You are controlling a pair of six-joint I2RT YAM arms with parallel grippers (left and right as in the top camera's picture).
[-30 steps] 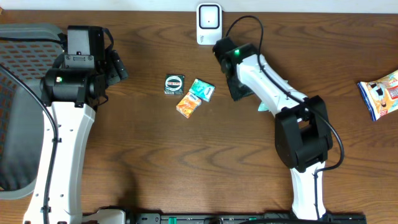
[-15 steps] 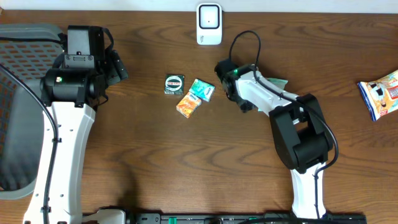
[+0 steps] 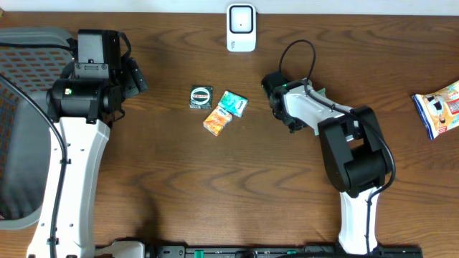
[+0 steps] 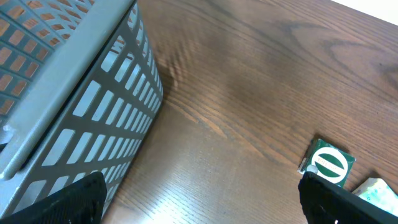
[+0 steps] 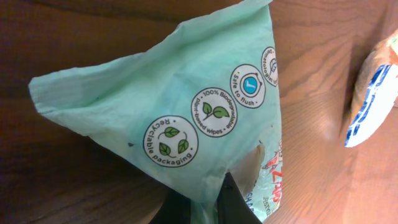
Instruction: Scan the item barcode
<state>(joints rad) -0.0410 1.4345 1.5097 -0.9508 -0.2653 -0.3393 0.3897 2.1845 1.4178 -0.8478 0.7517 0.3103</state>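
Right arm folded tight, elbow near, wrist tucked mid-table. Right gripper (image 5: 209, 202) pinched shut on the green wipes packet (image 5: 186, 106), right of the small packs (image 3: 219, 109). Left gripper (image 4: 211, 208) wide open beside the basket (image 4: 74, 93), far left. Scanner (image 3: 242, 27) at far edge.

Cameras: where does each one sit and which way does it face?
Overhead: above the table, facing straight down; left arm and right arm show, plus scanner and grey basket.
Left wrist: on the left arm, slanting down over the tabletop at the basket wall; its open left fingers frame the bottom corners.
Right wrist: on the right arm, close against the green wipes packet pinched by the right fingers.
Shared: overhead and left wrist both catch the basket and the round-logo packet.
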